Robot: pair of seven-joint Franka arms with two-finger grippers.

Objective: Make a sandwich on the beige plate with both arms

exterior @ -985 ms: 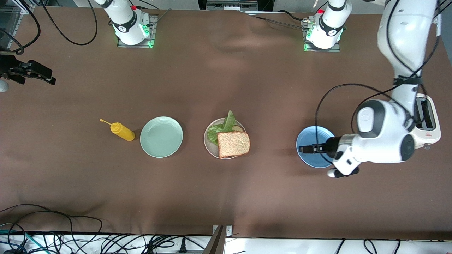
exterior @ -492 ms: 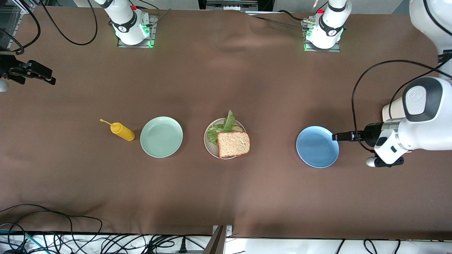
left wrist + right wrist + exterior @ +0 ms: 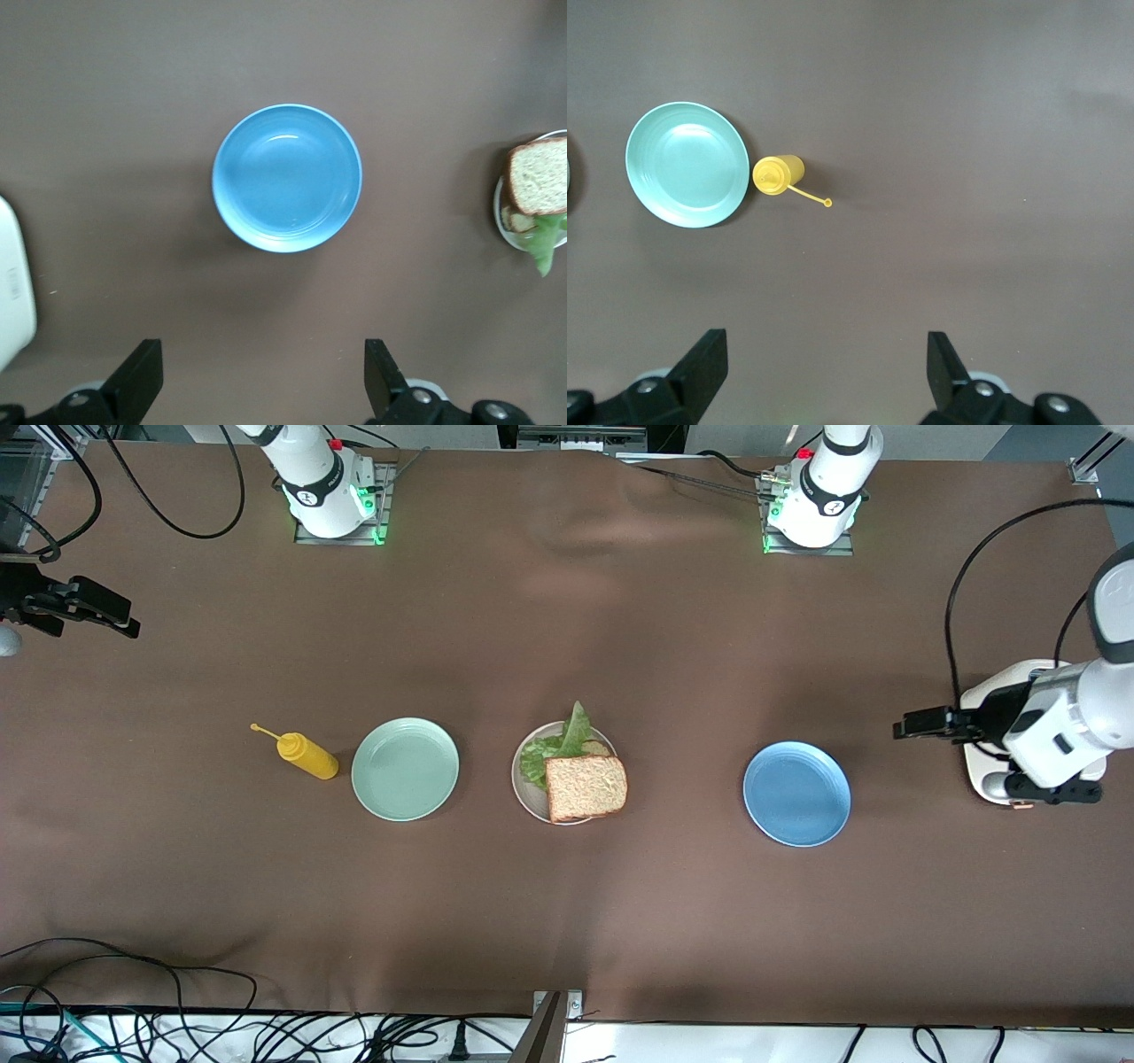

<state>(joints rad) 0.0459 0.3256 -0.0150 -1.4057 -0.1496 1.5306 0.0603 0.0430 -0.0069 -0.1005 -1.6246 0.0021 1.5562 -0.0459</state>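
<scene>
Well apart: sandwich [image 3: 580,778], left pincer [image 3: 904,727] (empty).

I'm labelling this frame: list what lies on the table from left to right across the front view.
Right gripper → yellow mustard bottle → mint-green plate → beige plate carrying the sandwich → blue plate → left gripper → white toaster.

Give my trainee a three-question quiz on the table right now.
1. True or false: the top toast slice lies on the beige plate.
2. Which plate is nearest the yellow bottle? A mint-green plate; B blue plate.
3. Fill in: the left end effector is open, over the table between the blue plate and the ____ toaster.

Key: 1 true; 2 A; 3 white.
</scene>
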